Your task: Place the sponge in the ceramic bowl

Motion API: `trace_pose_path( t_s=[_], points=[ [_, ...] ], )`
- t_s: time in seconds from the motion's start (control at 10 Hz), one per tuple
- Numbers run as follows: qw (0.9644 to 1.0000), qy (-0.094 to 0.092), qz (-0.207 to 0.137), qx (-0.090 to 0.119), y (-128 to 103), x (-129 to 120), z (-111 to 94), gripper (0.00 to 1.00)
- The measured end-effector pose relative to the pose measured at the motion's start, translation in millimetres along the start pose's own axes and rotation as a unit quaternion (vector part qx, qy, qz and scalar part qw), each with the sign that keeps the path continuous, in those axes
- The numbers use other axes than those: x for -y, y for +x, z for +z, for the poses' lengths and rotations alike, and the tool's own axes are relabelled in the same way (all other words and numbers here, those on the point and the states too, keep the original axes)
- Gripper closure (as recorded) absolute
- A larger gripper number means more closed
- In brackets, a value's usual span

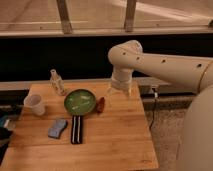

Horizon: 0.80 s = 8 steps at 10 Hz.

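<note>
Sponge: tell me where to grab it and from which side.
Grip the sponge across its narrower width, near the middle, coming straight down from above. It lies flat on the table, with the black strip close beside it. The gripper hangs over the table's far side.

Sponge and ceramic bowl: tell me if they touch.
Apart. Camera view shows bare table between sponge and ceramic bowl; the gripper hangs right of the bowl.

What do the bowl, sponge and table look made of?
Ceramic bowl: likely glazed ceramic, by its glossy green sheen. Sponge: soft foam, seemingly, matte blue-grey. Table: wood, planked grain. The gripper hangs above the table's far edge, right of the bowl.
</note>
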Motion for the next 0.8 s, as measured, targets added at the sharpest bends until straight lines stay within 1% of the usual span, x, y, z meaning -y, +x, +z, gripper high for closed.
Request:
trace_pose_path(
  t_s=[0.6,0.8],
  points=[
    [1.0,0.0,0.0,0.0,0.0,-0.3,0.0,0.35],
    [1.0,-0.002,-0.009,0.001,1.8,-3.5,-2.4,0.35]
  ],
)
